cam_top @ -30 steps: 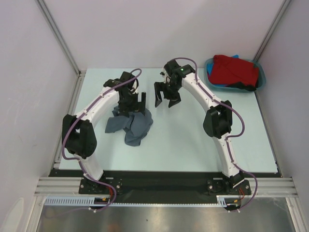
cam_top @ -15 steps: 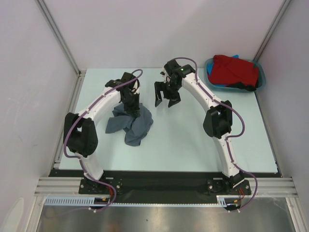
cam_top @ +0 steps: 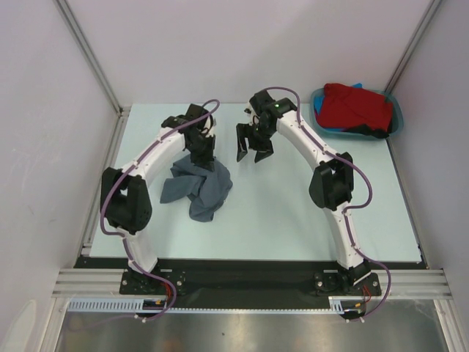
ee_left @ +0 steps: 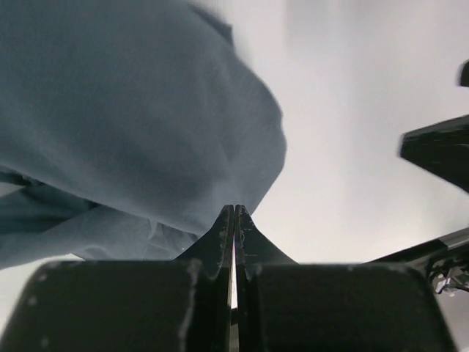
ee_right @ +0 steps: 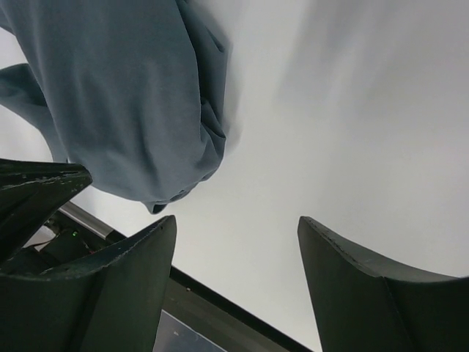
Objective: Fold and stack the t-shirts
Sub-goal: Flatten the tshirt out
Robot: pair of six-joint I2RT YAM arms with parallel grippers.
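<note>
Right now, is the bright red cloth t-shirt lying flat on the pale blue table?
No, the bright red cloth t-shirt sits bundled inside the teal plastic tub, off to the far right.

A pale blue surface [cam_top: 278, 213] fills the middle of the overhead view, matte and bare-looking where it shows. At its far right corner sits a teal plastic tub [cam_top: 396, 111], oval, its rim just beside the right-hand wall. White wall panels [cam_top: 242, 44] close in three sides, joined by slanting aluminium posts [cam_top: 88, 55]. Along the near edge runs a black plate [cam_top: 242, 275], then a slotted white cable duct [cam_top: 110, 303] and a brushed metal sheet [cam_top: 242, 334].
</note>
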